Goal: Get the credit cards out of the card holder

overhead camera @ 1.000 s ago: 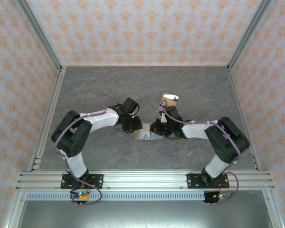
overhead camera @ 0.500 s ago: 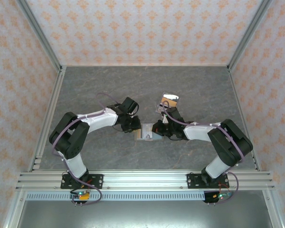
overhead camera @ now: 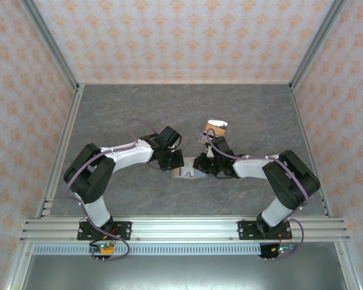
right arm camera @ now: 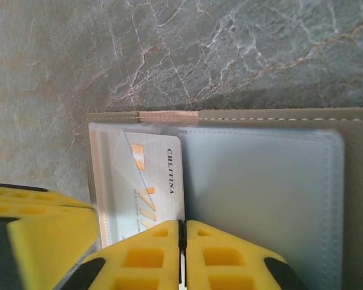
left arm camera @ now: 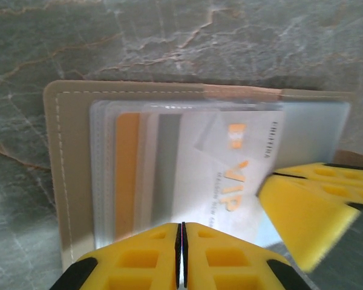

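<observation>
Holder (left arm camera: 66, 181) lies open on the table (left arm camera: 169, 42), inner side up, at approx. the table's centre. The cards (left arm camera: 169, 175) sit in its clear sleeves (right arm camera: 260, 187): a white VIP card (left arm camera: 230, 181) on top and an orange card (left arm camera: 127, 175) at its 9 o'clock.

L gripper (left arm camera: 181, 228) has its pads slightly apart over the holder's near edge, w/ the cards at its 12 o'clock. Whether sth thin is between the pads, I cannot tell.

R gripper (right arm camera: 183, 225) also has its pads slightly apart. The VIP card is at its 11 o'clock and a bare sleeve at its 1 o'clock.

In the top view the holder lies between both grippers.
</observation>
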Action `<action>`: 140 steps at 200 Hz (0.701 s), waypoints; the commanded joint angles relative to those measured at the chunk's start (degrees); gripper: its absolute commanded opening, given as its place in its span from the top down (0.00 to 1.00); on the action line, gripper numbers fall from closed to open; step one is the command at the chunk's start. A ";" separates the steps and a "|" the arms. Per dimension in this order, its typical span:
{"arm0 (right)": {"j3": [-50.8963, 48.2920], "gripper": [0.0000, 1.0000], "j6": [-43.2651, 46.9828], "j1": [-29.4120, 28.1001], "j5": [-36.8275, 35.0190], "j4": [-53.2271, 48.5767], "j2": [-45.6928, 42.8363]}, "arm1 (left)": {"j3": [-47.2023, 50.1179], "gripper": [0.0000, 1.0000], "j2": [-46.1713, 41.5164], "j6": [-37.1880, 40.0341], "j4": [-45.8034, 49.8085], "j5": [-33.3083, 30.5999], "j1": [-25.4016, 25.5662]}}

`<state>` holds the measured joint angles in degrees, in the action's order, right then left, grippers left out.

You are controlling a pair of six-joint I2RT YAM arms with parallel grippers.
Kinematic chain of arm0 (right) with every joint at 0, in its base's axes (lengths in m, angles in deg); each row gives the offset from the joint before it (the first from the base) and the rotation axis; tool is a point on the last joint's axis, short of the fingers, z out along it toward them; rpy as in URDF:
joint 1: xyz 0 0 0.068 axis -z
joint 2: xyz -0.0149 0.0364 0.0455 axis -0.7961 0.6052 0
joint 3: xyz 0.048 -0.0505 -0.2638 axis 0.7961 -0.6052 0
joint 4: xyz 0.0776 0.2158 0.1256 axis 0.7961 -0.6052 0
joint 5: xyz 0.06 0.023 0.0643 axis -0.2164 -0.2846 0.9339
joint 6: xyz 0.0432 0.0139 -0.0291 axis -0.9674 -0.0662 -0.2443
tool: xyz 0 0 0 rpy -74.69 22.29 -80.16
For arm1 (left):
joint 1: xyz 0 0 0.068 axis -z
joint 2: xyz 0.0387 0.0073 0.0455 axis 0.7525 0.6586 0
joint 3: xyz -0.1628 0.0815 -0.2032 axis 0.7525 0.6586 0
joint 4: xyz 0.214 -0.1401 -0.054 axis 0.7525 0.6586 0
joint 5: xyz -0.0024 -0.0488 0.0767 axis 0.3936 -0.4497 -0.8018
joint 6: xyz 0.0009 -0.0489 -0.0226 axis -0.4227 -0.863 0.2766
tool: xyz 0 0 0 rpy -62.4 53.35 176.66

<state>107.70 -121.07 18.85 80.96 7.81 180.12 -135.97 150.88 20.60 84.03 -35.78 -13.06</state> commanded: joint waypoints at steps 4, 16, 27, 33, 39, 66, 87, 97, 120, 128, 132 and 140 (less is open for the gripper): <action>-0.13 0.87 -1.19 0.51 -0.23 2.37 1.64 | -0.13 0.88 1.90 0.13 0.23 -1.83 -0.19; -0.01 0.84 -1.94 0.51 0.20 3.35 2.45 | -0.11 0.89 2.51 0.29 0.67 -1.87 -0.15; 0.09 0.82 -2.55 0.51 0.37 3.92 3.30 | 0.15 0.89 2.80 0.29 0.81 -1.91 -0.15; 0.17 0.81 -2.74 0.49 0.45 4.19 3.76 | 0.28 0.89 2.85 0.37 1.00 -2.23 -0.19; 0.18 0.80 -2.97 0.50 0.54 4.57 4.18 | 0.30 0.89 2.81 0.45 1.32 -2.62 -0.23; 0.36 0.79 -3.57 0.47 1.39 6.07 5.33 | 0.63 0.89 2.81 0.65 2.09 -3.55 -0.25; 0.36 0.79 -3.58 0.51 2.04 6.92 5.29 | 0.64 0.89 3.06 0.64 2.18 -3.62 -0.33; 0.36 0.81 -3.51 0.51 2.23 6.92 5.10 | 0.64 0.89 3.16 0.69 2.19 -3.62 -0.33; 0.18 0.87 -2.71 0.48 1.00 5.41 3.74 | 0.49 0.89 3.03 0.56 2.42 -3.73 -0.41; 0.18 0.89 -2.09 0.48 0.07 3.98 2.97 | 0.46 0.89 2.82 0.64 2.63 -3.85 -0.46; 0.26 0.90 -1.61 0.52 -0.59 3.04 2.56 | 0.39 0.89 2.71 0.64 2.71 -3.97 -0.50; 0.40 0.91 -0.77 0.60 -1.92 1.00 1.62 | 0.38 0.88 2.40 0.64 3.00 -4.16 -0.65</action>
<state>107.87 -124.06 19.22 83.27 13.82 183.66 -135.97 152.24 20.64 84.05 -36.37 -13.24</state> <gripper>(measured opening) 0.110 0.112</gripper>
